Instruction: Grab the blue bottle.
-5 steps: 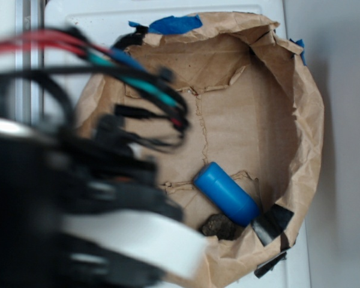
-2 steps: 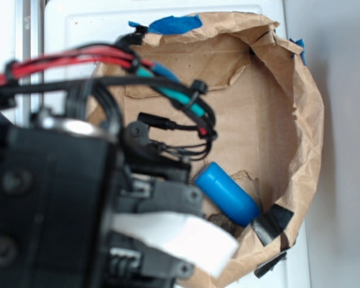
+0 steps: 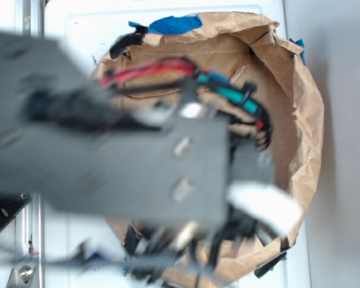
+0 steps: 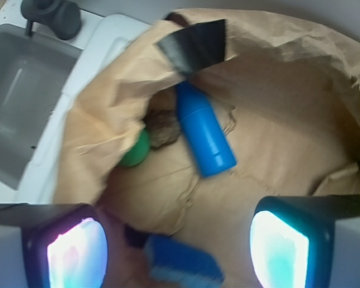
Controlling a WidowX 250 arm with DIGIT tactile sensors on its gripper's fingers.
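Note:
In the wrist view the blue bottle [image 4: 204, 131] lies on its side on the brown paper lining the bowl [image 4: 276, 150], slanting from upper left to lower right. My gripper [image 4: 177, 252] hangs open above the paper, well short of the bottle. Its two glowing pads [image 4: 77, 252] stand wide apart with nothing held between them. In the exterior view my blurred arm [image 3: 138, 162] covers the bottle, so it is hidden there.
A brown lump [image 4: 163, 127] and a green ball [image 4: 135, 153] sit just left of the bottle. Black tape [image 4: 195, 45] hangs on the paper rim above it. A blue rough-textured sponge [image 4: 183, 261] lies below, between the pads. A grey sink [image 4: 18, 96] is at left.
My arm has swung right and forward across the exterior view, over the paper-lined bowl. It now hides the blue bottle, which showed in both earlier frames.

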